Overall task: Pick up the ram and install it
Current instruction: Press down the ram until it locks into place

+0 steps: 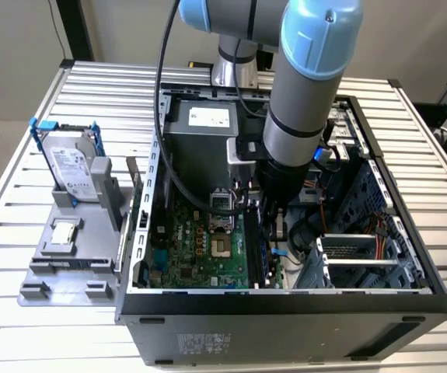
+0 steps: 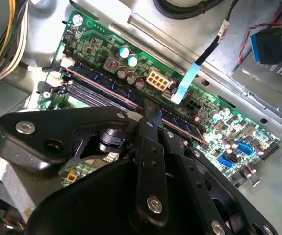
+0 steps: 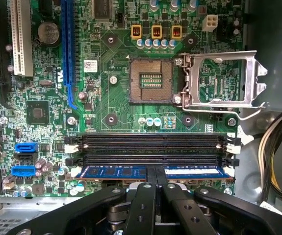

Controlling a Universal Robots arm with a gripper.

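Note:
The ram point(image 3: 111, 172) is a long blue stick with a white label, standing in the slot nearest the motherboard's edge, beside three empty black slots point(image 3: 150, 143). My gripper point(image 3: 156, 172) is shut, its fingers pressed together. The tips rest on the middle of the ram's top edge. In the second wrist view the gripper point(image 2: 153, 116) meets the ram point(image 2: 182, 123) the same way. The exterior view has the arm reaching down into the open computer case, with the gripper point(image 1: 273, 227) low over the ram point(image 1: 265, 252).
The empty CPU socket point(image 3: 150, 81) has its metal bracket point(image 3: 219, 81) swung open. Black cables point(image 1: 309, 229) and a drive cage point(image 1: 355, 252) crowd the case on the exterior view's right. Outside the case, a grey holder point(image 1: 60, 272) carries a hard drive point(image 1: 71, 167) and a small silver chip point(image 1: 64, 231).

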